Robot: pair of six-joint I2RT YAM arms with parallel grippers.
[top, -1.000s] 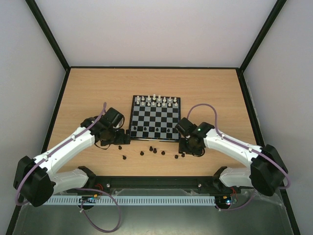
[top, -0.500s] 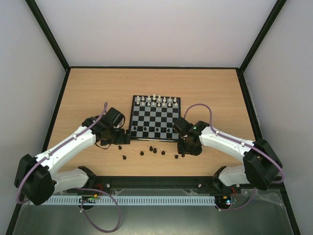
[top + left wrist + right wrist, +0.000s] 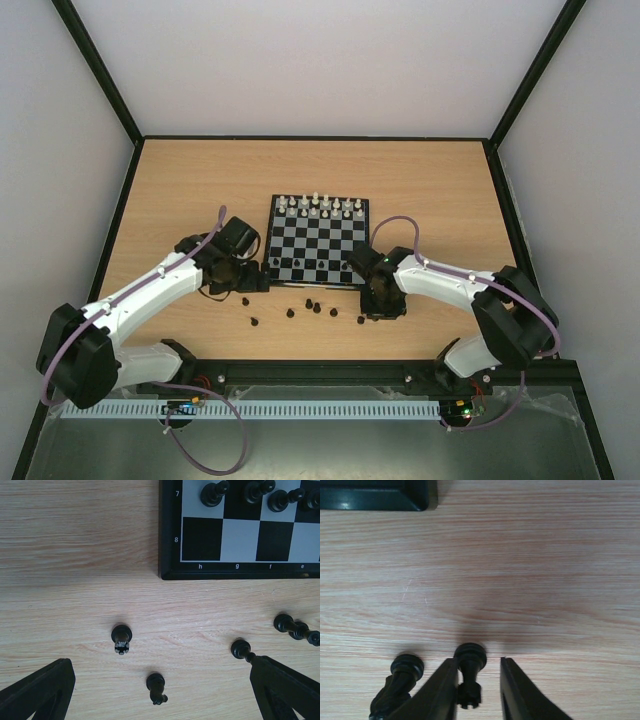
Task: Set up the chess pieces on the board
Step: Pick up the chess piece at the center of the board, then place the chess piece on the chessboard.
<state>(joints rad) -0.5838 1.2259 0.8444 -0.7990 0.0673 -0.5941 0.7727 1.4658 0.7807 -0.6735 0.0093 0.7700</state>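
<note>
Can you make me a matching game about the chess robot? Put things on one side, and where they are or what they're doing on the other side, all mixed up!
Things:
1. white pieces
2. loose black pieces
3. left gripper
4. right gripper

Places or states:
A. fingers on either side of one black piece
B. standing on the far rows of the board
C. wide open, holding nothing
D. on the table, just off the board's near edge

Pairs: 1-B, 2-D, 3-C, 4-A
</note>
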